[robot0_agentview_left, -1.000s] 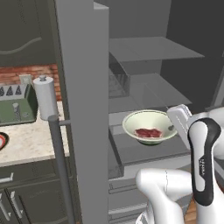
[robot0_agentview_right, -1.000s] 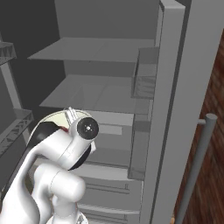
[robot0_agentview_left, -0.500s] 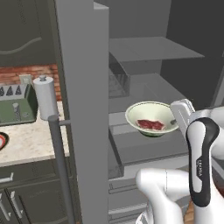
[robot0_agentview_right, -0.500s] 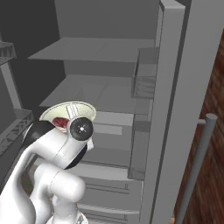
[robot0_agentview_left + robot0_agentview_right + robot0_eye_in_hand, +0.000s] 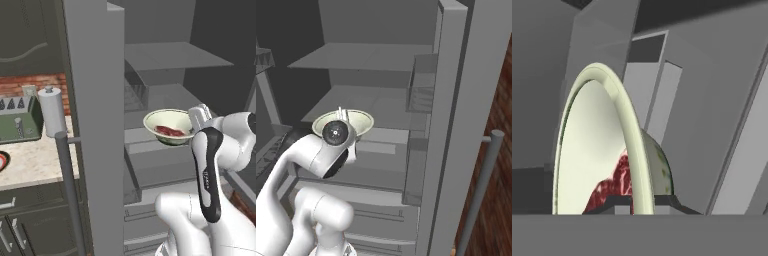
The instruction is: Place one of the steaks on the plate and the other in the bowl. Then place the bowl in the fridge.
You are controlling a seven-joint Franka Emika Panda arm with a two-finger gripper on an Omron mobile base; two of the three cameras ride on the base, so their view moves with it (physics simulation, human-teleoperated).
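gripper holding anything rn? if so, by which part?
Yes: the gripper is shut on the bowl, pinching its thin rim with one finger inside and one outside. A steak lies in the bowl, which hangs inside the open fridge.

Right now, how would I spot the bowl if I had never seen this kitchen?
Find the tall grey fridge with its doors open. In front of its middle shelves, the gripper is shut on the rim of a pale cream-green bowl. It alone holds a red steak.

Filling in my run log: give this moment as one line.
phase: carrying bowl into fridge | gripper: shut on bowl rim | contents: steak | bowl not yet on shelf
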